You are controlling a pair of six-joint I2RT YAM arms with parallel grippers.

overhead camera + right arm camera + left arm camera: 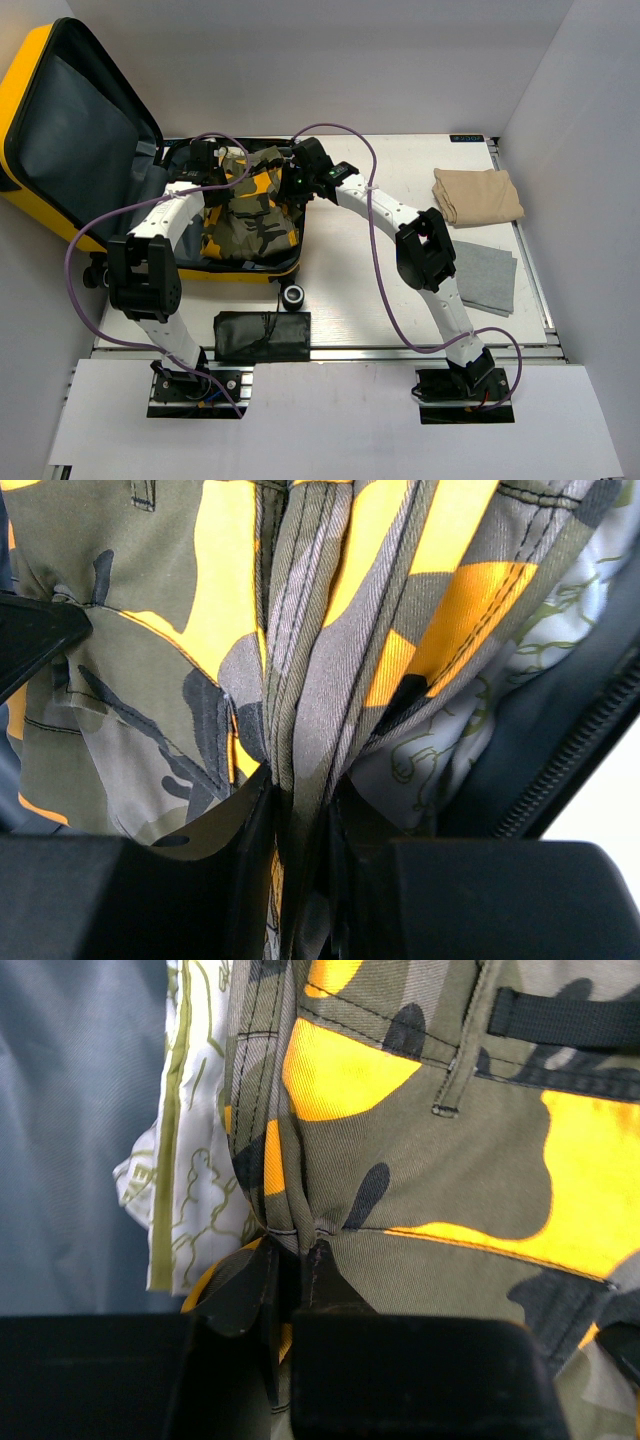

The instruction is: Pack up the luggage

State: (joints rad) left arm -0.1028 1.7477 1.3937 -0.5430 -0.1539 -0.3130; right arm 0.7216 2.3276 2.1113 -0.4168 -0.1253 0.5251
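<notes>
yellow luggage (85, 130) open at far-left corner of the counter (335, 280), camo garment (245, 225) inside, left jaws and right jaws both clamped on it

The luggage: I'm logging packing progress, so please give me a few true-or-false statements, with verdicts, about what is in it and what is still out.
1. The luggage stands open. True.
2. The left gripper and the right gripper both pinch the camouflage garment. True.
3. The tan folded cloth is inside the luggage. False: it lies on the table, far right.
4. The right gripper holds the grey cloth. False: that cloth lies on the table, untouched.
5. The black pouch lies outside the luggage. True.
</notes>
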